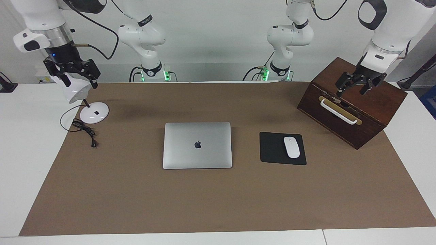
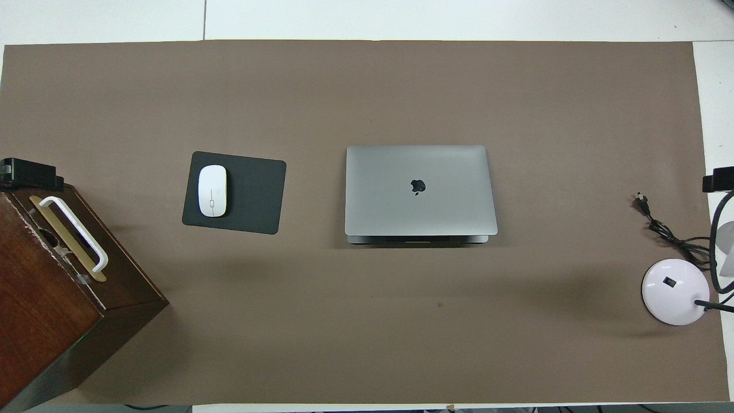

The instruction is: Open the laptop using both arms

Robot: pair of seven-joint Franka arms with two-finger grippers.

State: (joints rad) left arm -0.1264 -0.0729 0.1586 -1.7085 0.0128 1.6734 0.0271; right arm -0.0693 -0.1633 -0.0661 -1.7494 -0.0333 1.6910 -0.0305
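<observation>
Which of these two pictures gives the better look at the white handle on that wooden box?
The facing view. There the handle shows whole along the front of the wooden box, with its brass plate under it. The overhead view shows the same handle steeply from above, foreshortened, with the box cut off by the picture's edge.

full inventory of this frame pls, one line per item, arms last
laptop: 1, silver-grey, lid shut, mid-mat
mouse pad: 1, black, beside the laptop toward the left arm's end
mouse: 1, white, on the mouse pad
wooden box: 1, dark brown with a white handle, left arm's end of the table
desk lamp: 1, white, round base, black cord, right arm's end
mat: 1, brown, covers the white table
left gripper: 1, black, fingers open, over the wooden box
right gripper: 1, black, over the desk lamp
</observation>
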